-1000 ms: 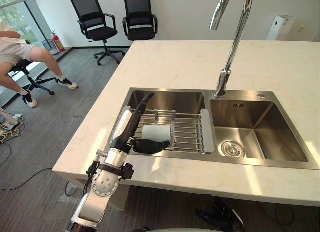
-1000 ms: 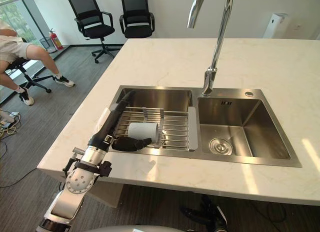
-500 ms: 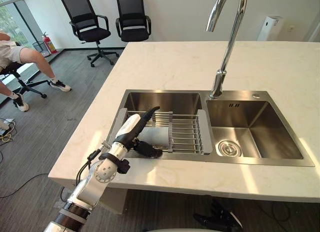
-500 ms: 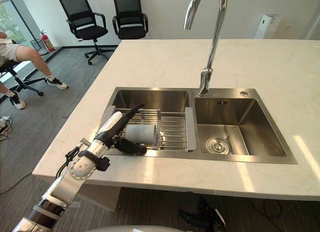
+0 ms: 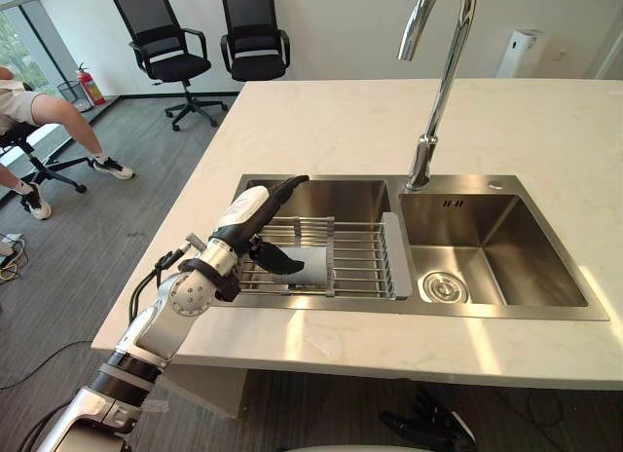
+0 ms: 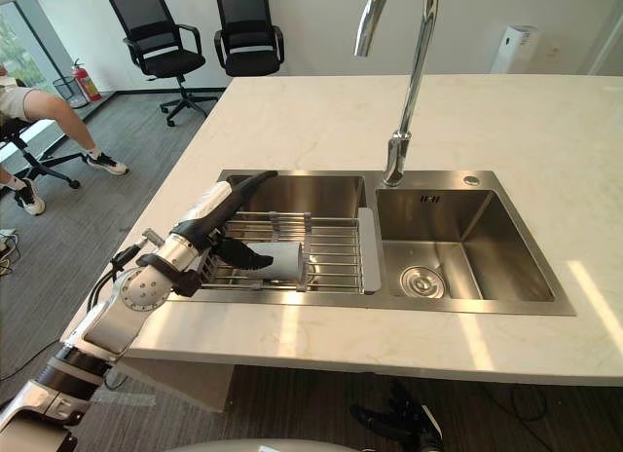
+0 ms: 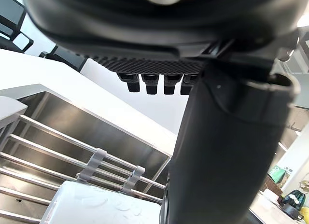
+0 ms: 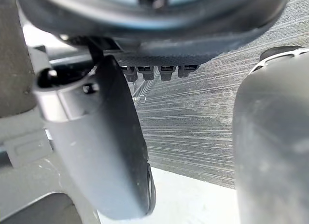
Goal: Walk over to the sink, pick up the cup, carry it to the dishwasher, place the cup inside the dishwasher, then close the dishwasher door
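Observation:
A white cup (image 5: 311, 263) lies on its side on the wire rack (image 5: 362, 257) across the left basin of the steel sink (image 5: 331, 194). My left hand (image 5: 255, 214) hovers over the cup's left end. Its fingers stretch straight out above the basin and its thumb (image 5: 277, 261) angles down beside the cup, so the hand is open. The left wrist view shows the cup (image 7: 104, 207) just past the thumb (image 7: 222, 151), with the fingers (image 7: 154, 82) straight over the rack. My right hand (image 8: 106, 137) hangs open over grey carpet.
A tall chrome faucet (image 5: 440, 82) rises between the two basins, and the right basin (image 5: 496, 252) has a drain. A marble countertop (image 5: 331, 121) surrounds the sink. Two black office chairs (image 5: 165, 43) stand behind it. A seated person (image 5: 39, 116) is at the far left.
My left hand has moved from the sink's front rim to above the cup's left end, fingers still straight. The cup stays on the rack. The camera has shifted slightly.

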